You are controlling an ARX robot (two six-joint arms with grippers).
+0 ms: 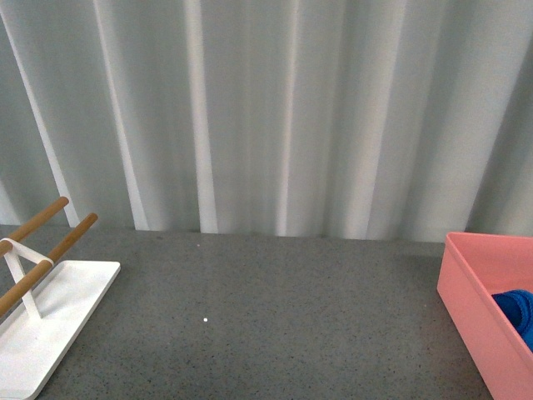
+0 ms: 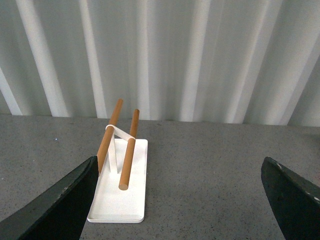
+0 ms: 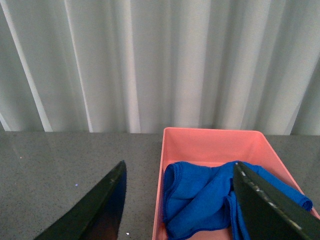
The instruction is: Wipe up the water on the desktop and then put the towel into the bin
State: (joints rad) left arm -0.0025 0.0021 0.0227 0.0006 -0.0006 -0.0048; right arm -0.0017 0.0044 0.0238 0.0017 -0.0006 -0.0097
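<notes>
The blue towel (image 3: pixel 200 197) lies crumpled inside the pink bin (image 3: pixel 210 140) in the right wrist view. In the front view the bin (image 1: pixel 479 321) stands at the right edge, with a bit of towel (image 1: pixel 518 310) showing in it. The dark grey speckled desktop (image 1: pixel 266 317) fills the middle. My right gripper (image 3: pixel 182 210) is open and empty, above the bin's near left part, its fingers apart from the towel. My left gripper (image 2: pixel 180 205) is open and empty over bare desktop (image 2: pixel 210 170), beside the rack. Neither arm shows in the front view.
A white flat-based rack with two wooden bars (image 1: pixel 42 308) stands at the front left; it also shows in the left wrist view (image 2: pixel 122 175). A pale pleated curtain (image 1: pixel 266 108) closes off the back of the desktop.
</notes>
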